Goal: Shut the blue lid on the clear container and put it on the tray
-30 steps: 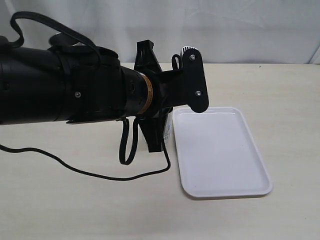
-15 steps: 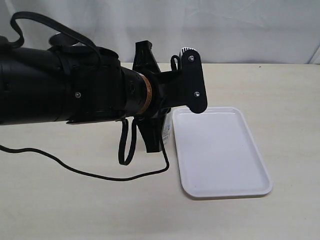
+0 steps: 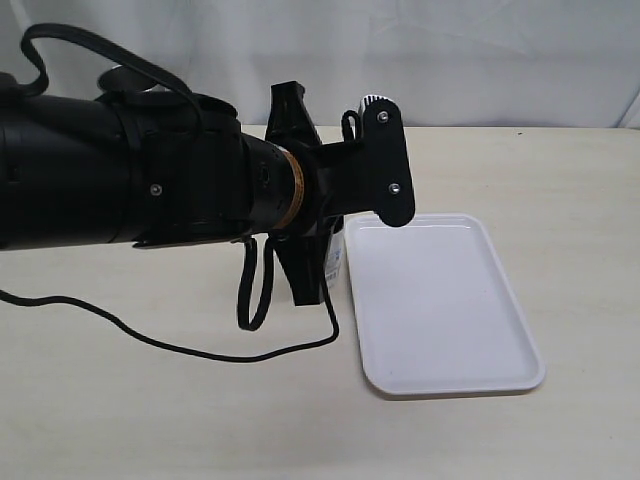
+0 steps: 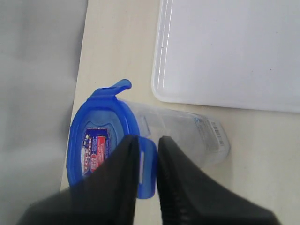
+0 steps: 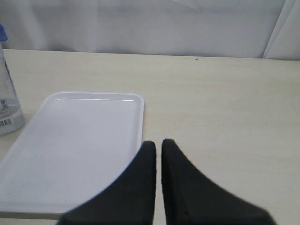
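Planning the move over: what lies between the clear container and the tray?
Only bare table separates the clear container from the tray; the left wrist view shows it.

The exterior view looks down from a raised spot across the beige tabletop [image 3: 540,170] toward a white curtain [image 3: 450,50], with the black left arm [image 3: 120,170] close against its lens. The left wrist view looks steeply down, close above the round bright-blue plastic lid [image 4: 101,119]. The right wrist view looks slantingly down over the table toward the curtain. All three share the flat white rectangular plastic tray [image 3: 440,300].
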Action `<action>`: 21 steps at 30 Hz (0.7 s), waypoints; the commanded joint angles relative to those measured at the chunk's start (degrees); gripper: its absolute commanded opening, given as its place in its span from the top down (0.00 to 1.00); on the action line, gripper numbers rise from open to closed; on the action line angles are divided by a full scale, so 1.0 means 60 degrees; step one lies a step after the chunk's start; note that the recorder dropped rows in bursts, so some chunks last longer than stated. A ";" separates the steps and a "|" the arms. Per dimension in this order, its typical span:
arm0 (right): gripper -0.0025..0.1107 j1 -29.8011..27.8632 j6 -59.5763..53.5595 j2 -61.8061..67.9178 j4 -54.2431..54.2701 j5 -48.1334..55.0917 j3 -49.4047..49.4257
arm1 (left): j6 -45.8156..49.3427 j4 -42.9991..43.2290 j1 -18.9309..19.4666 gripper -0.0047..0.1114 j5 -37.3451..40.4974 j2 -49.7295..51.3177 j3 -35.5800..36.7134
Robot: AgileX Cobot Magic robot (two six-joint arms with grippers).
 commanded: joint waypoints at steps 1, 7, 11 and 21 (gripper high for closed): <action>0.94 -0.0041 0.0010 -0.0041 0.0007 -0.0018 0.0017 | -0.0050 -0.0160 0.0004 0.72 -0.0092 0.0017 0.0018; 0.94 -0.0041 0.0010 -0.0041 0.0007 -0.0018 0.0017 | -0.0050 -0.0526 -0.0008 0.71 -0.0092 0.0017 0.0018; 0.94 -0.0041 0.0010 -0.0041 0.0007 -0.0018 0.0017 | -0.0050 -0.0647 -0.0008 0.71 -0.0110 0.0017 0.0018; 0.94 -0.0041 0.0010 -0.0041 0.0007 -0.0018 0.0017 | -0.0095 -0.0627 -0.0008 0.71 -0.0212 -0.0241 0.0018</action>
